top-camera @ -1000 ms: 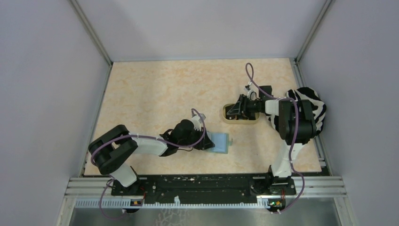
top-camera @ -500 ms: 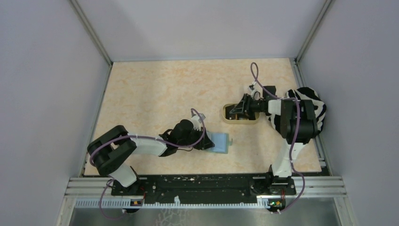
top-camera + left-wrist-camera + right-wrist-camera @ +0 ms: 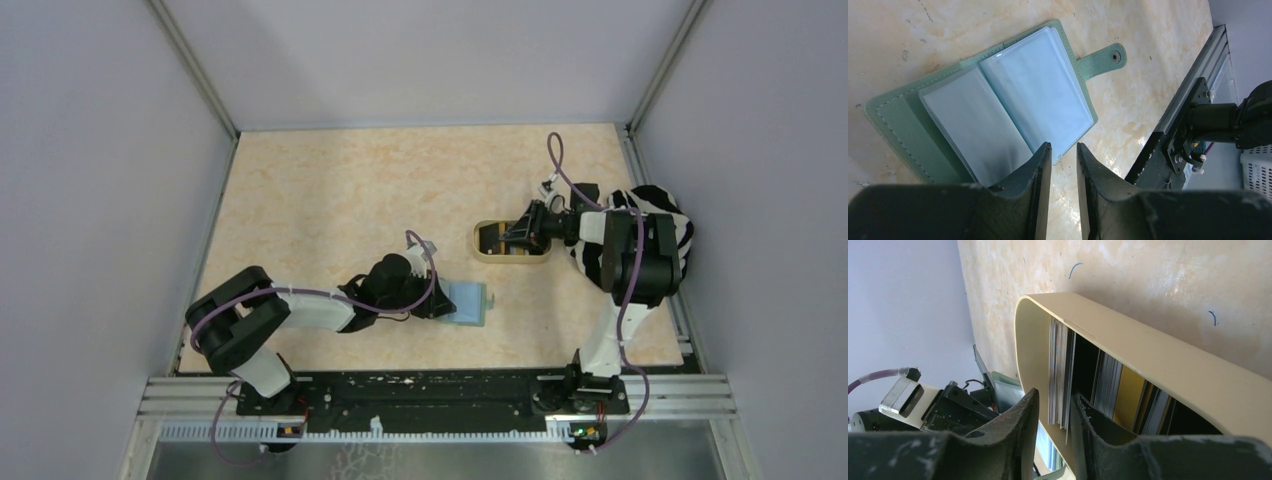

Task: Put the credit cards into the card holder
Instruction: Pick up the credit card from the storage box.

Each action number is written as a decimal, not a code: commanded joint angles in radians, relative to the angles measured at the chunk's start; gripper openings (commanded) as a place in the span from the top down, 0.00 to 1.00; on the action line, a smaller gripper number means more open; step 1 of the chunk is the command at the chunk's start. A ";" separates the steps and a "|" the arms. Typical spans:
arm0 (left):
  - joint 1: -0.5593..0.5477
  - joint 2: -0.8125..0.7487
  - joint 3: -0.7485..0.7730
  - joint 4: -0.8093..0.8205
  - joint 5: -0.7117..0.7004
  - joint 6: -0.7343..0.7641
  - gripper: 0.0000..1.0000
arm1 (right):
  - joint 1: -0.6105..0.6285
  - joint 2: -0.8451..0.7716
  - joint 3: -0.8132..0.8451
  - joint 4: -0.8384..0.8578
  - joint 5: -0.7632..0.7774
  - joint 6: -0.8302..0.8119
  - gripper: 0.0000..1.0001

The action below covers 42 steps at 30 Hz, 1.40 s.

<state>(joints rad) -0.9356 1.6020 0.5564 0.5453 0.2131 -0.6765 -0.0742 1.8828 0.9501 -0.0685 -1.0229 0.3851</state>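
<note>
The card holder [image 3: 472,302] lies open on the table, pale green with light blue clear pages [image 3: 1038,85] and a snap tab [image 3: 1103,57]. My left gripper [image 3: 445,303] sits at its near edge; in the left wrist view the gripper [image 3: 1063,146] has a narrow gap, one fingertip on a page, nothing held. The credit cards [image 3: 1060,370] stand on edge in a tan tray [image 3: 1148,360], with yellow-gold ones [image 3: 1128,395] behind. My right gripper [image 3: 1054,397] is open astride the front stack, one finger inside the tray. In the top view the gripper [image 3: 520,236] is over the tray [image 3: 484,252].
A black-and-white striped cloth [image 3: 670,230] lies by the right arm at the table's right edge. A metal rail [image 3: 430,395] runs along the near edge and also shows in the left wrist view [image 3: 1178,130]. Grey walls close in the table.
My right gripper has drawn back to the right across the tray, uncovering the tray's left end. The left arm and the card holder have not moved.
</note>
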 commanded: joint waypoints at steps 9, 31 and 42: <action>0.001 -0.017 -0.012 0.013 0.002 0.008 0.69 | -0.016 -0.047 0.043 -0.007 -0.029 -0.022 0.83; 0.001 -0.022 -0.013 0.010 0.001 0.010 0.69 | -0.036 -0.047 0.074 -0.103 0.036 -0.096 0.91; 0.001 -0.024 -0.012 0.008 0.002 0.010 0.69 | -0.039 -0.042 0.085 -0.120 0.029 -0.107 0.81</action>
<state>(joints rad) -0.9356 1.6009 0.5541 0.5423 0.2131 -0.6762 -0.1013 1.8824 0.9840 -0.1844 -0.9874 0.2989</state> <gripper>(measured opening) 0.311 0.190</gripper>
